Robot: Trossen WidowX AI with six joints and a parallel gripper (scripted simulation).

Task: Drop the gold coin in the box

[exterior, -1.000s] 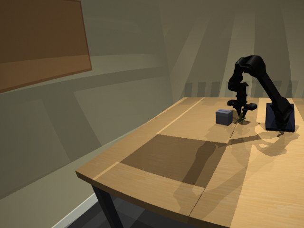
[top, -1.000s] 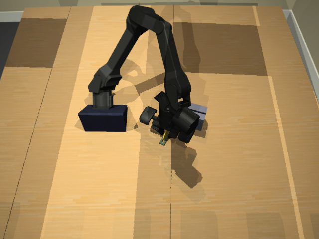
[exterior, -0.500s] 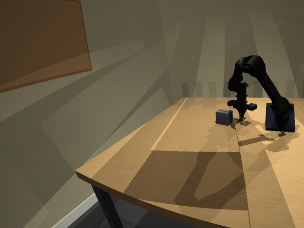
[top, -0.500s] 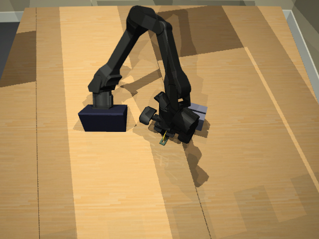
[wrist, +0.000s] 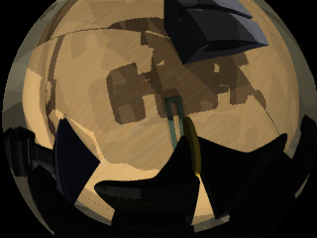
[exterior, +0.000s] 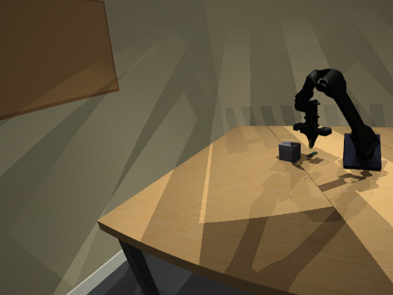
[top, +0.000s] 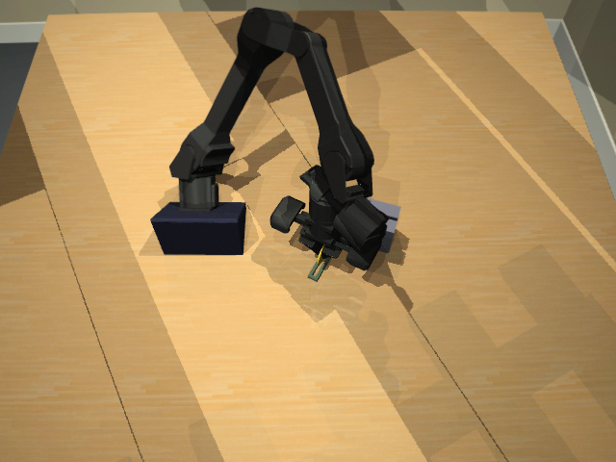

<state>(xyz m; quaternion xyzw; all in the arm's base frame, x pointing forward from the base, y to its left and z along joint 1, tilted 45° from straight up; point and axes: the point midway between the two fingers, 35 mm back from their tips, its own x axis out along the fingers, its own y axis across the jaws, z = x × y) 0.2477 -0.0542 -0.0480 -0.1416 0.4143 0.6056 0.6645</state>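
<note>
My gripper (top: 324,249) (exterior: 312,140) (wrist: 186,139) is shut on the gold coin (top: 320,256) (exterior: 311,145) (wrist: 195,149). The coin is on edge, its lower part showing below the fingertips. It is held above the dark-green holder (top: 313,278) (exterior: 312,154) (wrist: 169,121), with a gap between them in the exterior view. The holder lies on the table and its narrow opening is empty. The grey box (top: 386,204) (exterior: 288,153) (wrist: 218,37) stands closed beside the holder. The arm partly hides it in the top view, and the wrist view cuts it off at the top.
The arm's dark-blue base block (top: 198,236) (exterior: 361,151) stands on the table (top: 278,372) (exterior: 177,203), on the other side of the holder from the box. Broad shadows cross the table.
</note>
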